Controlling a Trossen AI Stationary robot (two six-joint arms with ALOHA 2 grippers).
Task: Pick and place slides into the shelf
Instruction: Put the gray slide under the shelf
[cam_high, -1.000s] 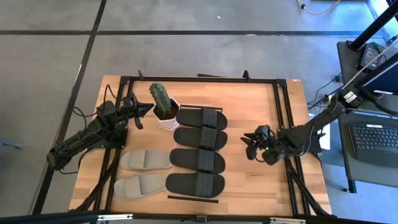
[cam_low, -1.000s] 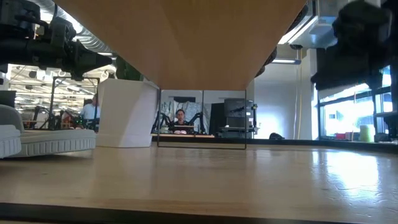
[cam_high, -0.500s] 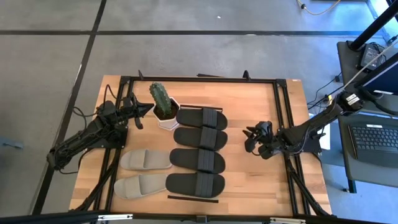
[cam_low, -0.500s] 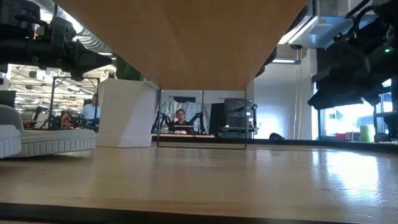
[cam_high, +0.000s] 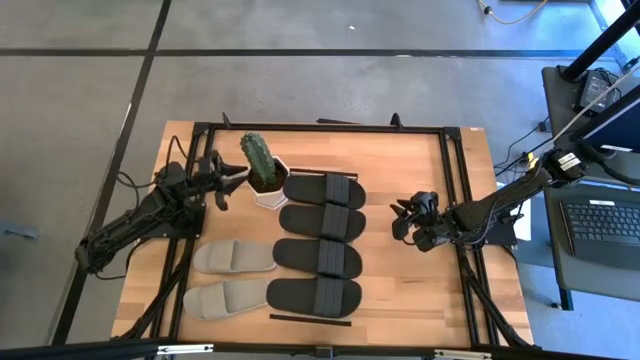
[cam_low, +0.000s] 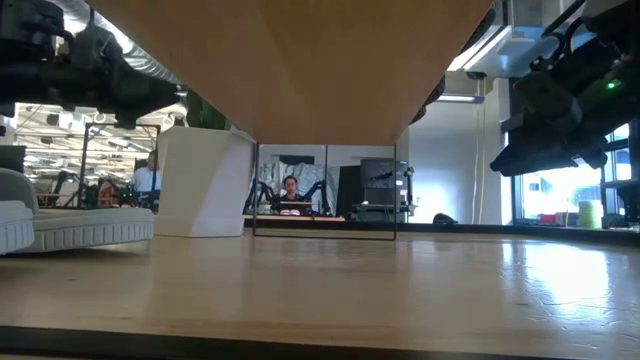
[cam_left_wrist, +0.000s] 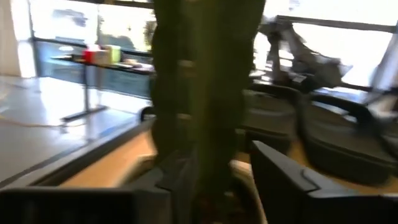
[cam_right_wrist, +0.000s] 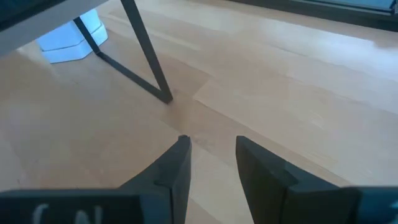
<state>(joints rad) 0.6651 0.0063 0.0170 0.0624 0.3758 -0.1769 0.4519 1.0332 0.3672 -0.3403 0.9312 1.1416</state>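
Several black slides lie side by side in a row on the shelf in the middle of the table. Two grey-beige slides lie left of them, soles down on the table. The shelf shows in the low view as a wooden panel raised on thin black legs, and its near black bar shows from above. My left gripper stands open and level, close before a cactus. My right gripper hangs open above bare table right of the black slides, with nothing between its fingers.
The cactus stands in a white pot at the far end of the slide row. A thin shelf leg meets the table ahead of my right gripper. A side table with a laptop is off the right edge. A person sits beyond the table.
My right gripper has gone down and a little toward the table's far edge, tipping further downward. My left gripper has stayed in place and opened its fingers before the cactus. The slides have not moved.
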